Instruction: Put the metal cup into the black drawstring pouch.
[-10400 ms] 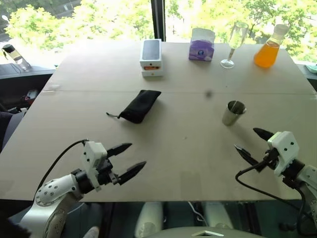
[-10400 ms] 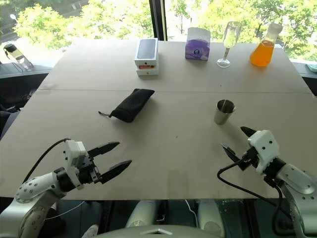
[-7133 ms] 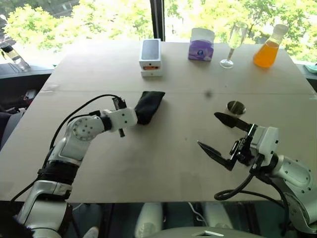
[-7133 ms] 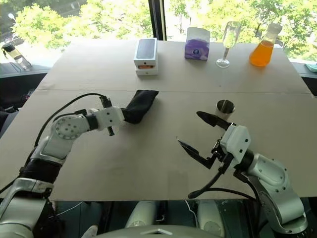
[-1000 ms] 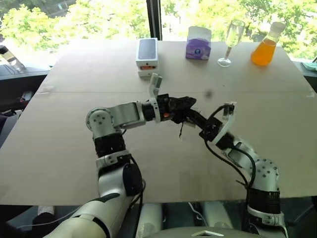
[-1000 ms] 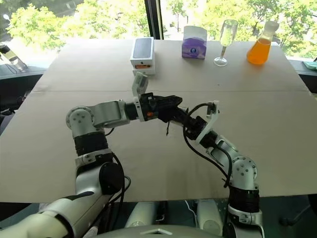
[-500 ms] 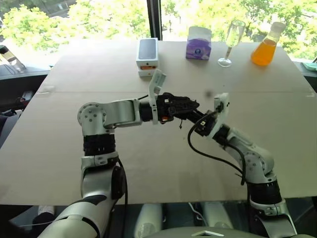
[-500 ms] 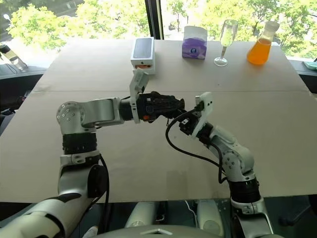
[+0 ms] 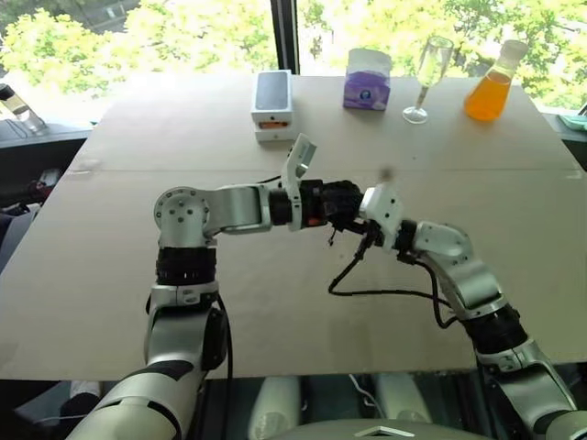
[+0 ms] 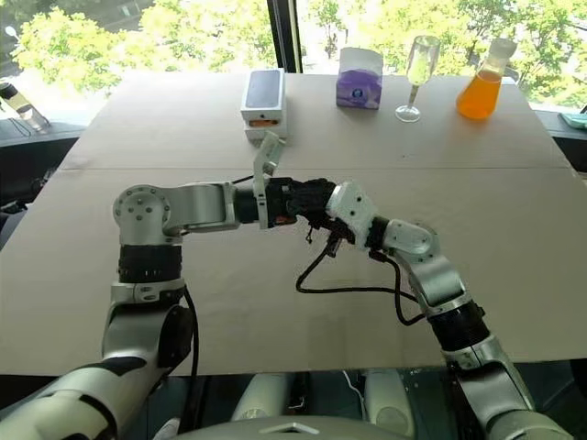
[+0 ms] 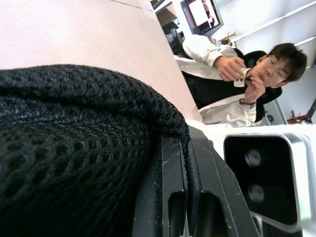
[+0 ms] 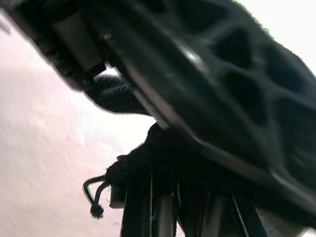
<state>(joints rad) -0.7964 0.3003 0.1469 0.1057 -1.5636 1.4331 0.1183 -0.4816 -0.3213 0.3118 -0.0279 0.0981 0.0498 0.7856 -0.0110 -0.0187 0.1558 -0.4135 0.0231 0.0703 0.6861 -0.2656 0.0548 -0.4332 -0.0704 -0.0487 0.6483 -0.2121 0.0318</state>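
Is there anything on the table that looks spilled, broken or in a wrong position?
Nothing stands out. The phone box, the purple tissue box, the glass flute and the flask of orange liquid all stand upright along the far edge of the table, with nothing spilled.

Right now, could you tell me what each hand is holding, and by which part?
Both the left hand and the right hand grip the black drawstring pouch, apparently at its mouth edge; the exact spots are hidden.
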